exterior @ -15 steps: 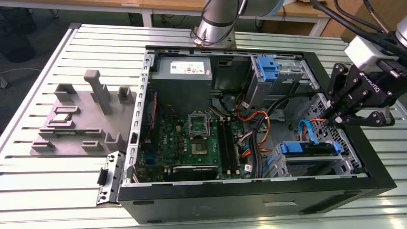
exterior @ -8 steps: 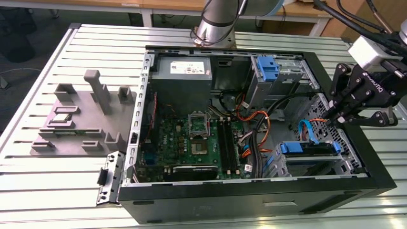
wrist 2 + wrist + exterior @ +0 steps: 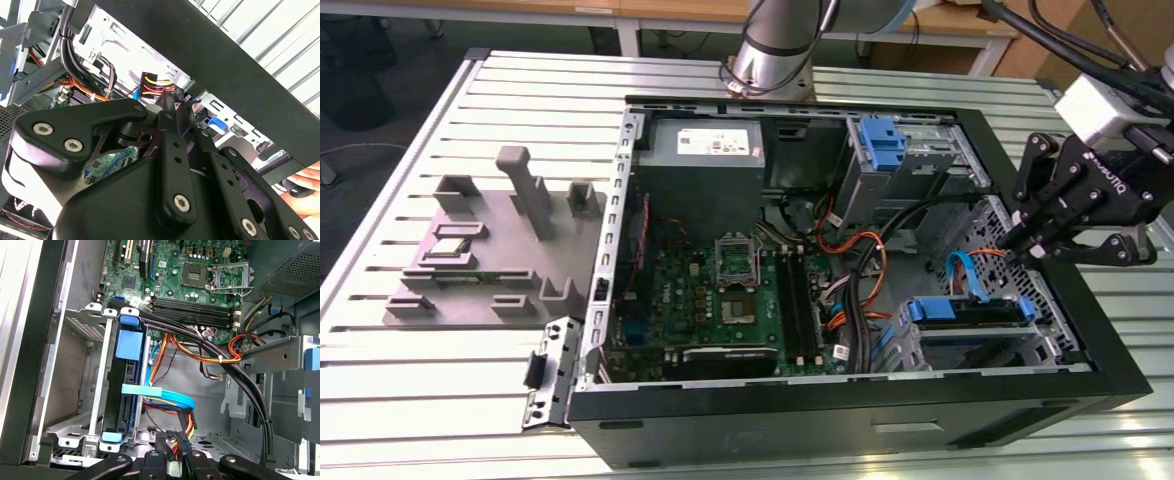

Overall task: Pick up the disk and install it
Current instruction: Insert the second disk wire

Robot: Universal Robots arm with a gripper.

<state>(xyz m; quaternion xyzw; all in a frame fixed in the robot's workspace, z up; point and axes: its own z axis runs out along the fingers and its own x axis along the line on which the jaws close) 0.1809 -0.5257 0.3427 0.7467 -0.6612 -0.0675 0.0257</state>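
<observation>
The disk (image 3: 966, 311) sits edge-on in the metal drive cage (image 3: 1025, 345) at the exterior view's right front corner of the open computer case, its blue carrier showing as a strip. In the first wrist view the disk (image 3: 127, 390) stands in its slot between the cage rails. My gripper (image 3: 1034, 250) hovers above the case's right wall, behind and above the disk, apart from it. Its fingers (image 3: 152, 460) stand a little apart with nothing between them. The second wrist view has the gripper (image 3: 180, 107) over the case wall.
The motherboard (image 3: 720, 300) fills the case floor, with orange and black cables (image 3: 210, 352) running beside the cage. An upright blue bracket (image 3: 886, 143) stands on the rear cage. A grey parts fixture (image 3: 494, 250) lies on the table. A hand (image 3: 305, 182) is near the case edge.
</observation>
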